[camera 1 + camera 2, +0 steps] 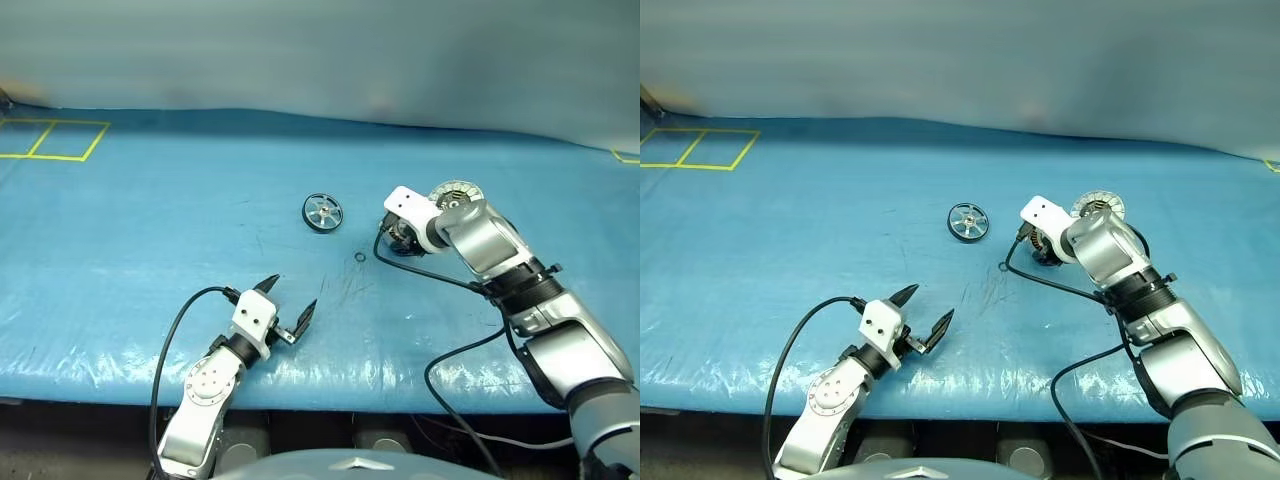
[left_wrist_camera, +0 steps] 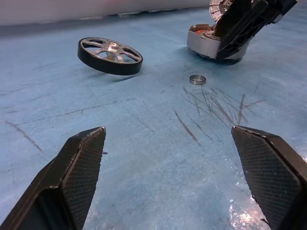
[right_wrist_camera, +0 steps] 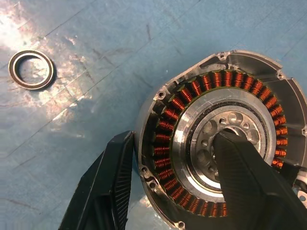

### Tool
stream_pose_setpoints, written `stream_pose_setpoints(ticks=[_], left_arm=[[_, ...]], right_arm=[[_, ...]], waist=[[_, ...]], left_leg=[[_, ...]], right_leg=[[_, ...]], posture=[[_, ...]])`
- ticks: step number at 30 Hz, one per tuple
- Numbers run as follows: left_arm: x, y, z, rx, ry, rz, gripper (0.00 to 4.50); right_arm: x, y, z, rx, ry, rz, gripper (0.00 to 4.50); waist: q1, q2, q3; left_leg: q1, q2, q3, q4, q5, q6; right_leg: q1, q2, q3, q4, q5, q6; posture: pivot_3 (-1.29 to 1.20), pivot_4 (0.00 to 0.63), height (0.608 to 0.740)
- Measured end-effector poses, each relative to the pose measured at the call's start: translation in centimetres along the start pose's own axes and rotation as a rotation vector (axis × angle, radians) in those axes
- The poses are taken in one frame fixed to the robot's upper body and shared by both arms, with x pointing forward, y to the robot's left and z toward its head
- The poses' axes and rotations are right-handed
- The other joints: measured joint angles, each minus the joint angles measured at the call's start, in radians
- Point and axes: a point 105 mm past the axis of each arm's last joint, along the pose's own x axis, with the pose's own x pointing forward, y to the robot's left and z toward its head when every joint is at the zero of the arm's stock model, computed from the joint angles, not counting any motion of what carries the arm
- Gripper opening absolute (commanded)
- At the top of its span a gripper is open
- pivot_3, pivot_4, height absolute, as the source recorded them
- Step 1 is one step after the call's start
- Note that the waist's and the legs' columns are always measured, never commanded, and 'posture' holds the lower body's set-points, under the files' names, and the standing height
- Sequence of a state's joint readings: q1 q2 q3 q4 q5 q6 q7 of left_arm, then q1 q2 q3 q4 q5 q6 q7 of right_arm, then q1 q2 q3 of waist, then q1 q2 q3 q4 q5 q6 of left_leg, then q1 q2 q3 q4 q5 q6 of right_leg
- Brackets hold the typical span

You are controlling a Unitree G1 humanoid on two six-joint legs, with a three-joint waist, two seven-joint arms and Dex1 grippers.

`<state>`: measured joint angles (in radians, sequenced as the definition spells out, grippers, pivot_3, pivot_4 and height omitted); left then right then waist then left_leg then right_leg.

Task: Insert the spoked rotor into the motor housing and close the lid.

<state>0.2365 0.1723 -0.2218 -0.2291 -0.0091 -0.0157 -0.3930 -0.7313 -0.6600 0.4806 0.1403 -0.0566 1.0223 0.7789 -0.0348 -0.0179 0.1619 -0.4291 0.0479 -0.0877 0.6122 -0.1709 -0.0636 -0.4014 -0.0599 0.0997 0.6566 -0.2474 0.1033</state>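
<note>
The motor housing [image 3: 218, 143] sits open on the blue table cover [image 1: 150, 230], copper coils ringing its silver centre, with the lid [image 1: 455, 193] tipped up behind it at its far edge. The right gripper [image 3: 184, 184] straddles the housing's near wall — one finger outside, just beside the rim, the other inside over the silver hub — with its jaws part-way in; whether the pads press the wall yet I cannot tell, so no firm hold is confirmed. A small loose ring [image 3: 32, 70] lies on the cover just beside the housing, towards the spoked rotor [image 1: 322, 213], which rests apart from the housing, further to the robot's left, with nothing touching it.

The left gripper [image 1: 290, 302] hovers low near the table's front edge, jaws wide and empty, pointing towards the rotor (well short of it).

The step in hand looks like gripping the housing to move it towards the middle front of the table. Next, probably, the right jaws finish pinching the wall, carry the housing over next to the rotor and reopen, while the left gripper stays open and empty, well away from the rotor.
</note>
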Motion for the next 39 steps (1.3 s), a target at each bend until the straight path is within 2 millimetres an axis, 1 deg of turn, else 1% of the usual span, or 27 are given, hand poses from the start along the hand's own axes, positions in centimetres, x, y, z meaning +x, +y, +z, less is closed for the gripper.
stream_pose_setpoints(ticks=[4, 8, 11, 13, 16, 20, 22, 27, 30, 33, 36, 39], left_arm=[[-0.3, 1.0, -0.1, 0.016, 0.005, 0.029, 4.50], [-0.7, 2.4, 0.0, 0.040, 0.009, 0.059, 4.50], [-0.9, 3.1, 0.0, 0.055, 0.013, 0.070, 4.50], [-0.9, 3.7, 0.0, 0.061, 0.017, 0.084, 4.50], [-0.7, 4.7, 0.4, 0.074, 0.006, 0.102, 4.50], [-0.6, 5.2, 0.9, 0.087, -0.008, 0.110, 4.50], [-0.7, 5.5, 0.9, 0.087, -0.007, 0.118, 4.50], [-1.3, 6.9, 0.9, 0.093, -0.004, 0.168, 4.50], [-1.7, 7.5, 0.9, 0.063, -0.014, 0.210, 4.50], [-2.0, 7.6, 0.8, 0.054, -0.013, 0.222, 4.50], [-2.6, 7.8, 0.5, 0.045, -0.005, 0.235, 4.50], [-2.9, 7.7, 0.2, 0.041, 0.006, 0.240, 4.50]], right_arm=[[-1.1, 1.9, -1.5, -0.013, 0.013, 0.019, 2.20], [-2.4, 4.4, -3.0, -0.029, 0.030, 0.054, 2.20], [-3.2, 6.4, -3.6, -0.060, 0.027, 0.082, 2.20], [-3.4, 7.6, -3.6, -0.117, 0.010, 0.080, 2.20], [-3.3, 9.0, -2.8, -0.205, -0.033, 0.058, 2.20], [-3.3, 10.6, -1.9, -0.252, -0.073, 0.084, 2.20], [-3.3, 11.5, -1.4, -0.293, -0.096, 0.106, 2.20], [-3.0, 13.6, 0.1, -0.464, -0.169, 0.139, 2.20], [-2.7, 14.8, 1.4, -0.513, -0.216, 0.180, 2.20], [-2.4, 15.9, 2.8, -0.544, -0.257, 0.225, 2.20], [-2.1, 16.6, 4.0, -0.592, -0.275, 0.260, 2.20], [-1.6, 16.8, 5.3, -0.662, -0.288, 0.283, 2.20]], waist=[[0.010, -0.003, -0.003], [0.015, -0.008, -0.008], [0.013, -0.010, -0.012], [0.011, -0.011, -0.013], [0.001, -0.011, -0.014], [-0.009, -0.011, -0.014], [-0.012, -0.011, -0.014], [-0.019, -0.011, -0.014], [-0.024, -0.011, -0.014], [-0.031, -0.011, -0.014], [-0.034, -0.011, -0.014], [-0.037, -0.010, -0.014]], left_leg=[[0.000, 0.000, -0.001, -0.001, -0.002, -0.001], [0.001, 0.000, -0.002, -0.001, -0.004, -0.002], [0.001, 0.001, -0.001, -0.001, -0.005, -0.002], [0.001, 0.001, -0.001, -0.001, -0.006, -0.002], [0.001, 0.003, -0.001, -0.001, -0.007, -0.003], [0.003, 0.004, -0.001, -0.001, -0.008, -0.003], [0.003, 0.005, -0.001, -0.001, -0.009, -0.004], [0.003, 0.006, 0.000, -0.001, -0.010, -0.004], [0.004, 0.006, 0.000, -0.001, -0.010, -0.004], [0.006, 0.006, 0.000, -0.001, -0.010, -0.004], [0.007, 0.006, 0.000, -0.001, -0.010, -0.004], [0.009, 0.007, 0.000, -0.002, -0.010, -0.004]], right_leg=[[0.001, 0.000, 0.000, 0.000, -0.002, -0.001], [-0.002, 0.000, -0.002, -0.002, -0.004, -0.001], [-0.001, 0.000, -0.002, -0.006, -0.004, 0.000], [0.000, 0.000, -0.003, -0.009, -0.004, 0.000], [0.001, 0.000, -0.004, -0.011, -0.003, 0.000], [0.003, 0.001, -0.004, -0.011, -0.003, -0.001], [0.003, 0.002, -0.004, -0.011, -0.003, -0.001], [0.003, 0.003, -0.004, -0.012, -0.003, -0.001], [0.003, 0.003, -0.004, -0.012, -0.003, -0.001], [0.004, 0.003, -0.004, -0.011, -0.003, -0.001], [0.004, 0.003, -0.004, -0.011, -0.003, -0.001], [0.005, 0.003, -0.004, -0.011, -0.002, -0.002]], posture=[[0.00, 0.150, 0.740], [0.00, 0.150, 0.740], [0.00, 0.150, 0.740], [0.00, 0.150, 0.740], [0.00, 0.150, 0.740], [0.00, 0.150, 0.740], [0.00, 0.150, 0.740], [0.00, 0.150, 0.740], [0.00, 0.150, 0.740], [0.00, 0.150, 0.740], [0.00, 0.150, 0.740], [0.00, 0.150, 0.740]])
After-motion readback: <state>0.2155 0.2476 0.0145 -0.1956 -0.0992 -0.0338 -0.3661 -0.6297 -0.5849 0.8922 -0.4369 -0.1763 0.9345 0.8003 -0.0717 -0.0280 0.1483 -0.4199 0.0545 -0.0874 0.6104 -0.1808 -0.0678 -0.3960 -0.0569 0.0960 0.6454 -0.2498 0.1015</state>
